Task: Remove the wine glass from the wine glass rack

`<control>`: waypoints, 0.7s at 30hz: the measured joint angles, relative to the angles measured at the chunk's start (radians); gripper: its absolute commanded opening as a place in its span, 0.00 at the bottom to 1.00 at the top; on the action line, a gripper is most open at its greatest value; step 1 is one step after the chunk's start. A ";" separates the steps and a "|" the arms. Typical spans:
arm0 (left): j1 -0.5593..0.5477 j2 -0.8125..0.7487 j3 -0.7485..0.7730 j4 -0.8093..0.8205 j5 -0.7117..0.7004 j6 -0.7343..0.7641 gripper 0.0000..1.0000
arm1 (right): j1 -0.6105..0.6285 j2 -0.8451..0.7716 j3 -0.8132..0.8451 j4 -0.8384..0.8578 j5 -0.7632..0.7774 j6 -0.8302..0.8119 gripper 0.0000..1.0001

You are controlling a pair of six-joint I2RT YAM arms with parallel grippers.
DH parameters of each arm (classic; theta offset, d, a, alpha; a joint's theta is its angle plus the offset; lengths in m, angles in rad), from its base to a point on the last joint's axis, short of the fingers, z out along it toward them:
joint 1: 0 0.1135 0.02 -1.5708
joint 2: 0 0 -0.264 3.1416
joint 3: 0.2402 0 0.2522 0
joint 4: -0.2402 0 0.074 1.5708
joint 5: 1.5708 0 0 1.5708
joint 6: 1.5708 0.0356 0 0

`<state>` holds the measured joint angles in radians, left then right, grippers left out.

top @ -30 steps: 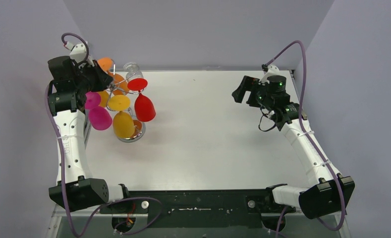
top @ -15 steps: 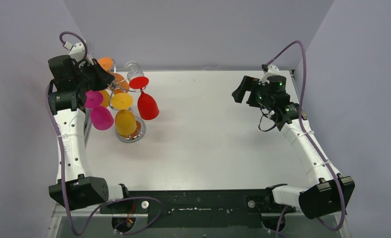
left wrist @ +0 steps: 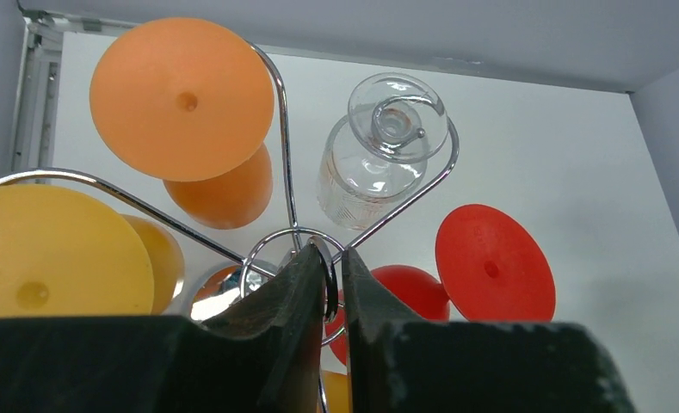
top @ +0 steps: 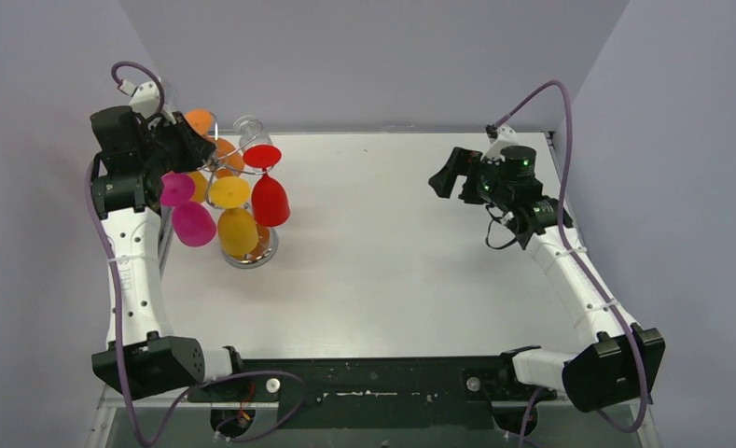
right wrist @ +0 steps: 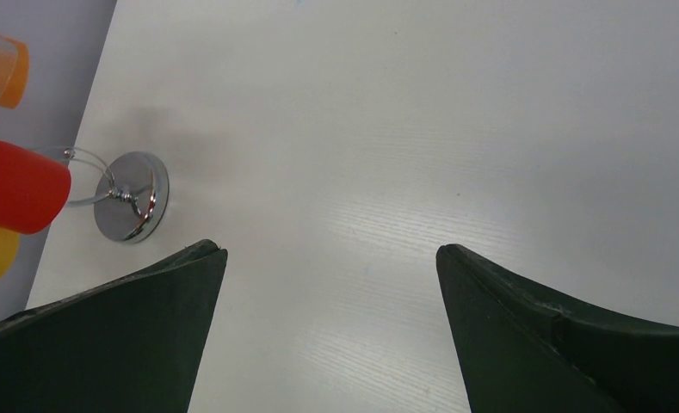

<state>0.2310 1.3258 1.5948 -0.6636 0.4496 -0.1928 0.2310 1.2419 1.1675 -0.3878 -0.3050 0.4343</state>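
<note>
The wine glass rack (top: 245, 257) stands at the table's far left, a silver wire stand on a round shiny base (right wrist: 132, 207). Several wine glasses hang upside down from its arms: red (top: 270, 199), yellow (top: 237, 231), pink (top: 193, 224), orange (top: 199, 119) and clear (top: 249, 128). My left gripper (left wrist: 331, 254) is at the rack's top, shut on its small centre ring (left wrist: 330, 288). Around it I see the orange foot (left wrist: 181, 99), the clear glass (left wrist: 387, 146) and the red foot (left wrist: 495, 262). My right gripper (right wrist: 331, 249) hangs open over the bare table at the right, holding nothing.
Grey walls close in the table on the left, back and right. The rack sits close to the left wall and the left arm (top: 131, 271). White tabletop (top: 392, 261) stretches between the rack and the right gripper (top: 443, 177).
The hanging glasses have swayed a little while the left gripper stays on the ring. The right gripper has shifted slightly left, toward the rack.
</note>
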 measured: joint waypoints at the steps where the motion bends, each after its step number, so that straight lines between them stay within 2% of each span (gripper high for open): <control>1: 0.000 -0.008 -0.007 0.003 -0.003 -0.002 0.22 | 0.000 0.000 -0.010 0.009 -0.011 0.000 1.00; 4: 0.000 -0.040 -0.011 0.035 -0.005 -0.001 0.33 | 0.002 0.000 -0.040 0.043 -0.056 -0.001 1.00; 9: 0.000 -0.095 -0.005 0.093 -0.003 -0.002 0.42 | 0.032 0.000 -0.053 0.083 -0.099 0.002 1.00; 13: 0.000 -0.098 0.022 0.089 -0.016 0.009 0.54 | 0.071 0.000 -0.064 0.151 -0.122 0.026 1.00; 16: 0.000 -0.099 0.042 0.073 -0.037 0.019 0.60 | 0.098 0.000 -0.070 0.176 -0.131 0.040 1.00; 21: 0.000 -0.133 0.058 0.003 -0.087 0.021 0.60 | 0.157 0.004 -0.076 0.226 -0.129 0.063 1.00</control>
<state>0.2310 1.1931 1.6524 -0.6605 0.3630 -0.1719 0.3882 1.2457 1.0920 -0.1616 -0.4343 0.4976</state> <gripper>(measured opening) 0.601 0.999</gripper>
